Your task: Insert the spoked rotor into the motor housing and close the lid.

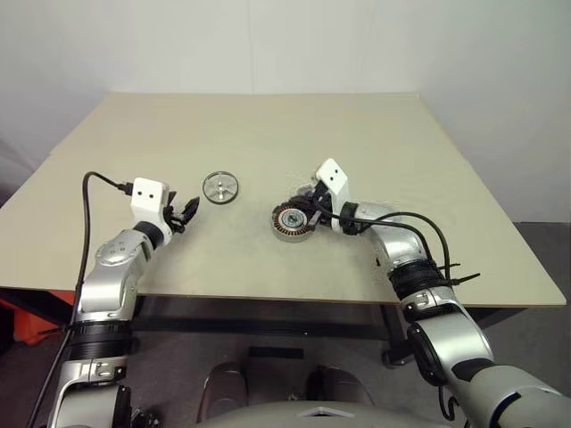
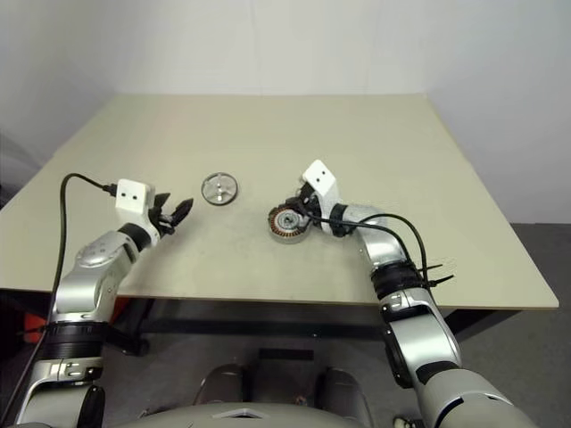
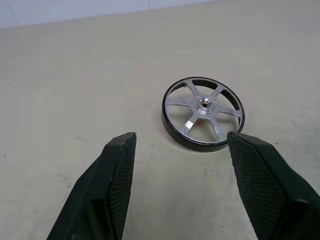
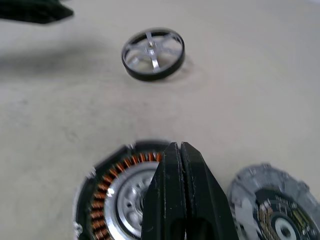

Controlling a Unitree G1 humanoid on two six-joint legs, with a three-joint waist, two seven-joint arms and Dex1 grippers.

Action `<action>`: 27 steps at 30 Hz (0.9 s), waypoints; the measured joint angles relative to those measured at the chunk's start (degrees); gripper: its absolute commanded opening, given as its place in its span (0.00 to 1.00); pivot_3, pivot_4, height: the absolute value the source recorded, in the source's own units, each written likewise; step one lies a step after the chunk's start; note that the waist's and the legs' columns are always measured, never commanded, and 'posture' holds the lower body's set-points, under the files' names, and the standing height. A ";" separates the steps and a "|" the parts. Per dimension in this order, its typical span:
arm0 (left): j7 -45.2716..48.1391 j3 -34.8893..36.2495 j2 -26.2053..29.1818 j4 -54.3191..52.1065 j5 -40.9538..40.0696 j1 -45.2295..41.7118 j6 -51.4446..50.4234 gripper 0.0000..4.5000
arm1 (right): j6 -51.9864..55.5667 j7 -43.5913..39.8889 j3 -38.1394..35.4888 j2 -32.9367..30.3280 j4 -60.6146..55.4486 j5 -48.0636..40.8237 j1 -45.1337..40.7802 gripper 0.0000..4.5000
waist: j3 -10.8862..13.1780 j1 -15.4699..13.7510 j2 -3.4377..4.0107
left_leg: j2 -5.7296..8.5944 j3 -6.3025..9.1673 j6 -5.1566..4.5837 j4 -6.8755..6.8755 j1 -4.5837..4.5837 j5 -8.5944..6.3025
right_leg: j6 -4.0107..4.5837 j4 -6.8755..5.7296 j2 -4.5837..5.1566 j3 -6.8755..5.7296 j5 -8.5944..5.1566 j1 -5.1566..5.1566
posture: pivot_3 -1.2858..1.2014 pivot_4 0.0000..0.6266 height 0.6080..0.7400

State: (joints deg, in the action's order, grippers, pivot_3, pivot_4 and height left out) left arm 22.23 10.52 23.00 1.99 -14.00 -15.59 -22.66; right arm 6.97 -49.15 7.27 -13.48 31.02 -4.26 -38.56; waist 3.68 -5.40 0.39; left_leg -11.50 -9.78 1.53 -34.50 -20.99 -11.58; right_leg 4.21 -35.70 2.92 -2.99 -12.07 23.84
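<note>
Both grippers hold nothing. Your left gripper (image 3: 180, 150) stands open just short of the spoked rotor (image 3: 203, 112). Your right gripper (image 4: 181, 150), shut, hangs over the motor housing (image 4: 120, 195).

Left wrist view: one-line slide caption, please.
Open left claw faces the shiny silver spoked rotor with its dark rim, lying flat on the beige table.

Silver jointed arms, white wrist boxes, black cables, textured black fingers (image 3: 117, 185)
</note>
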 measured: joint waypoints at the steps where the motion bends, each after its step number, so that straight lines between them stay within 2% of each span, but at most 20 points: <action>1: 0.01 0.00 0.00 0.00 0.01 0.00 0.00 0.68 | 0.26 -0.01 0.14 0.15 -0.64 -0.03 0.24 0.00 | 0.00 0.00 -0.01 | 0.00 0.00 0.00 0.00 0.00 0.00 | 0.00 0.00 0.00 0.00 0.00 0.00 | 0.52 0.00 1.00; 9: 0.02 0.05 0.06 -0.01 0.09 0.21 -0.01 0.68 | -0.08 1.16 2.48 1.63 0.73 1.29 3.83 0.00 | -0.01 0.02 -0.02 | 0.01 0.01 0.01 0.00 0.01 0.00 | 0.00 0.00 0.00 0.00 0.00 -0.01 | 0.52 0.00 1.00; 19: 0.01 -0.53 0.04 -0.12 0.66 0.78 0.00 0.68 | -1.52 1.76 0.63 0.60 3.02 1.19 -2.19 0.00 | -0.01 -0.04 -0.05 | -0.01 0.04 0.09 0.00 0.08 0.05 | -0.01 -0.01 0.00 -0.01 0.00 -0.11 | 0.52 0.00 1.00; 27: -0.01 -1.02 -0.37 -0.12 0.74 0.78 0.00 0.68 | -1.38 1.30 0.03 0.97 2.86 0.01 -2.56 0.00 | 0.00 0.02 -0.06 | -0.01 0.04 0.06 0.00 0.06 0.04 | 0.00 0.01 0.00 -0.02 0.00 -0.10 | 0.52 0.00 1.00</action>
State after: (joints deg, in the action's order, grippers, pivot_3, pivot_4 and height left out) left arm 22.23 9.50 22.63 1.88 -13.26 -14.82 -22.66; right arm 5.59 -47.85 7.30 -12.51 33.88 -4.25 -41.12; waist 3.68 -5.38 0.33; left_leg -11.51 -9.74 1.59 -34.50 -20.93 -11.54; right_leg 4.21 -35.69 2.92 -3.00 -12.07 23.74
